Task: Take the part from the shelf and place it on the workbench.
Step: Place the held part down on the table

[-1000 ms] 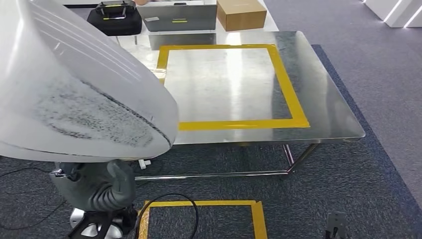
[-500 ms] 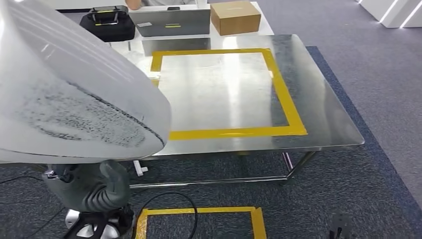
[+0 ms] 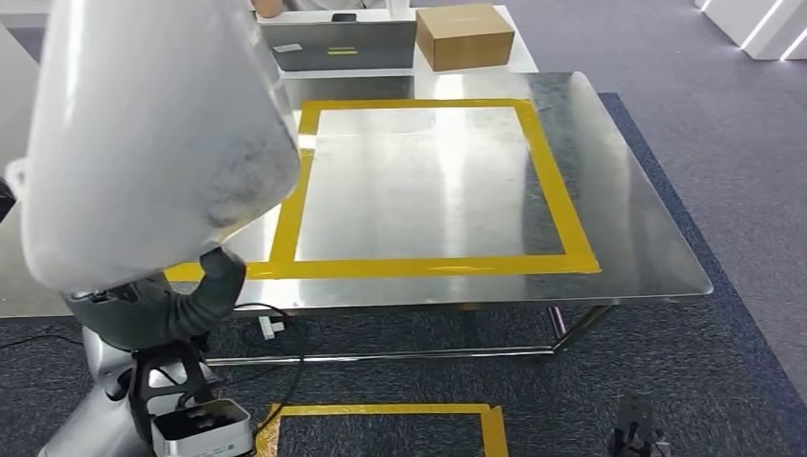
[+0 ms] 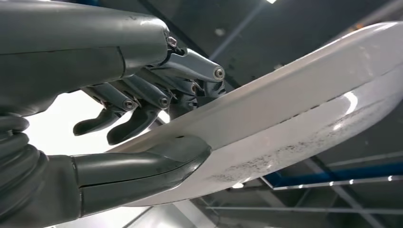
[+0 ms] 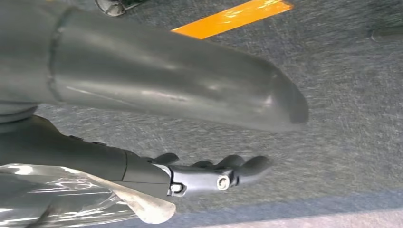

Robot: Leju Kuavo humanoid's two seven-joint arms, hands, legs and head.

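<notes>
Behind the white part (image 3: 152, 133), the workbench's (image 3: 647, 238) left side is hidden.

part (image 3: 152, 133) front-left, above workbench (image 3: 647, 238) left edge | tape frame (image 3: 561, 200) on bench top | box (image 3: 464, 35) behind bench, right of case (image 3: 343, 46) | 2nd tape frame (image 3: 400, 414) on floor before bench
</notes>
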